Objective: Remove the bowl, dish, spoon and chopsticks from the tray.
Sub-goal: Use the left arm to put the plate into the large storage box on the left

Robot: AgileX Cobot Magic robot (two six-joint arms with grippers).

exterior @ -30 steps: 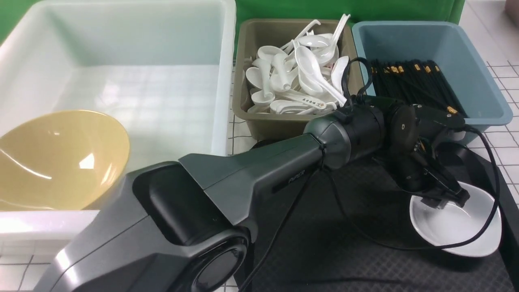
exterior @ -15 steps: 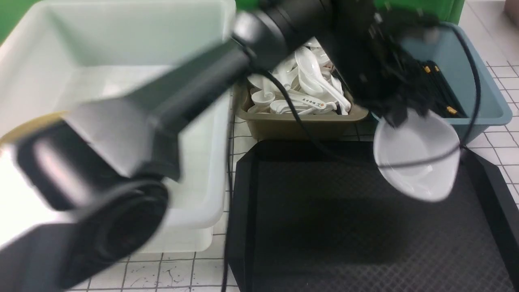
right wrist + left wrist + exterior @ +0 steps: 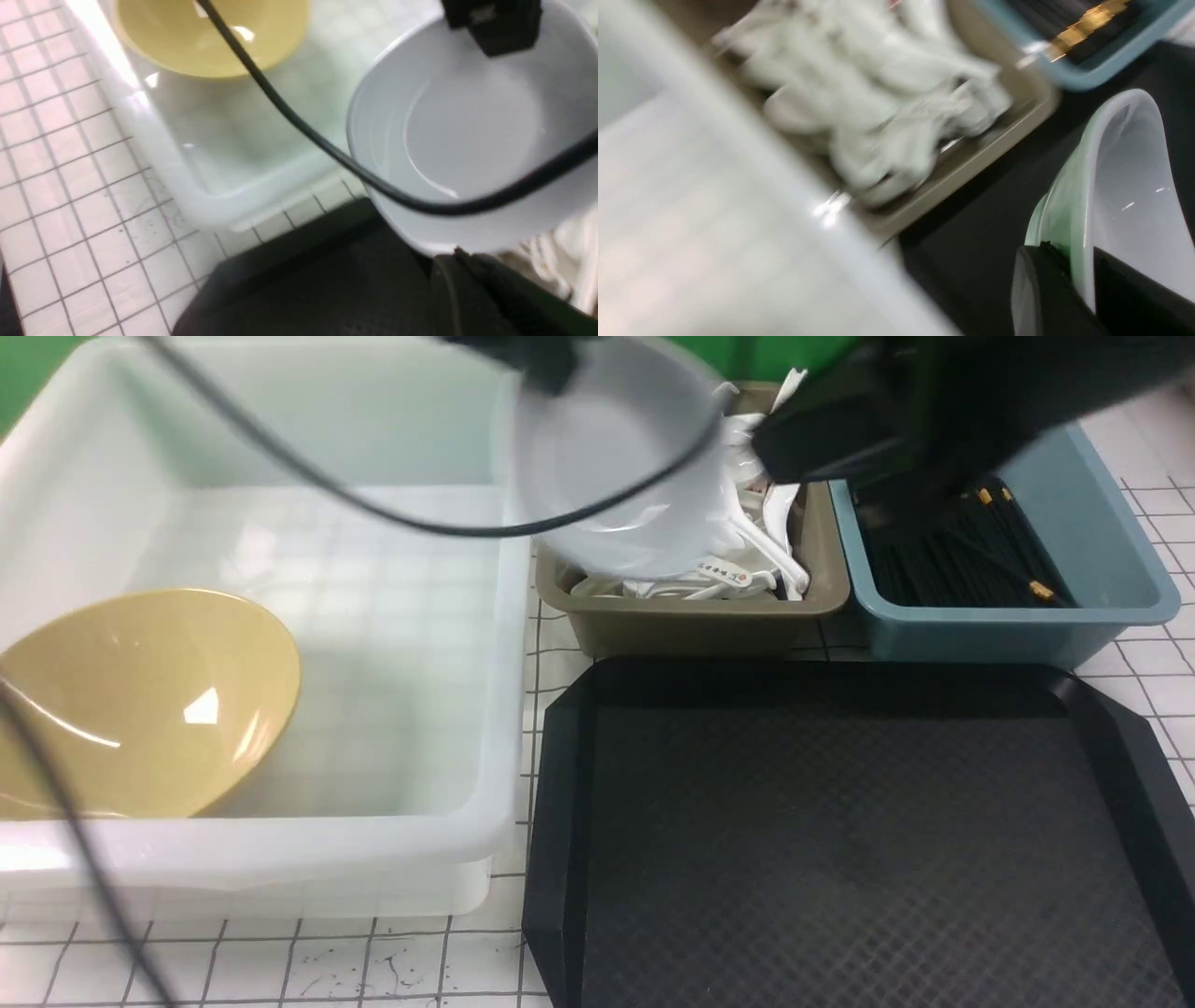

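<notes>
The white dish (image 3: 621, 467) hangs in the air, blurred, above the edge between the white bin and the olive bin. My left gripper (image 3: 1084, 277) is shut on its rim, one finger inside and one outside. In the right wrist view the dish (image 3: 467, 130) fills the right side, with a left fingertip (image 3: 502, 25) on its far rim. The yellow bowl (image 3: 140, 700) lies tilted in the white bin. The black tray (image 3: 840, 840) has nothing on it. Black chopsticks (image 3: 962, 560) lie in the blue bin. White spoons (image 3: 747, 560) fill the olive bin. My right gripper (image 3: 455, 256) is shut and empty.
The white bin (image 3: 373, 859) stands at the left, the olive bin (image 3: 691, 625) in the middle, the blue bin (image 3: 1008, 635) at the right behind the tray. My right arm (image 3: 934, 411) hangs over the blue bin. A black cable (image 3: 420, 523) loops across the white bin.
My left gripper closed on the dish at the tray's right, lifted it off the tray and swung it up and to the left. The tray now lies bare.
</notes>
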